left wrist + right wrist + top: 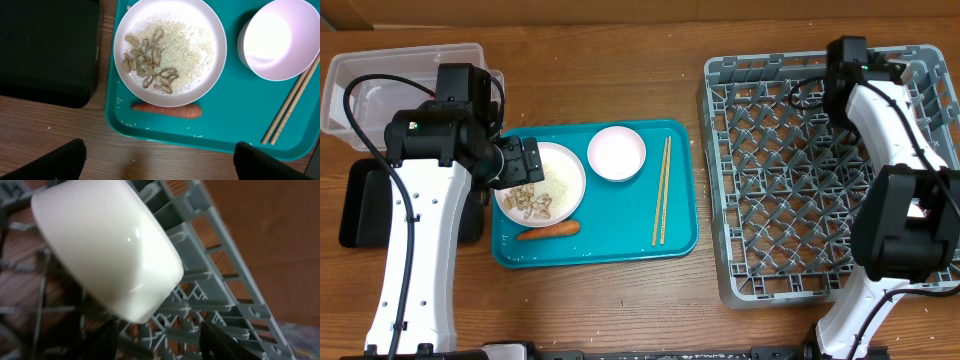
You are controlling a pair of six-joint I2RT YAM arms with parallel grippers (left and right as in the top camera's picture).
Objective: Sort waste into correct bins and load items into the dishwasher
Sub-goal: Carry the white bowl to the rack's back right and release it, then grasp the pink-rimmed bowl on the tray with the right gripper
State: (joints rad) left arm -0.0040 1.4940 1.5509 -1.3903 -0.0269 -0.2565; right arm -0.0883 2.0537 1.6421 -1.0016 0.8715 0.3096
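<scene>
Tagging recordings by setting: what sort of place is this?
Probably a lab tabletop staged for dish clearing: a wooden table, a teal tray carrying a dirty plate, a grey dish rack serving as dishwasher.

A round white plate (556,172) lies flat at the left of a teal tray (620,228). It holds white rice grains (192,47) and a cluster of beige peanut shells (145,61). A small orange carrot (548,230) lies just beside its rim. To the right stands a pinkish round bowl (616,153), upright and empty, then a pair of thin wooden chopsticks (661,190) lying side by side. A clear plastic rectangular tub (395,80) and a shallow black rectangular tray (362,205) sit left of the teal tray. A white round bowl (100,245) is tilted against the lattice of the grey plastic dish rack (790,200).
</scene>
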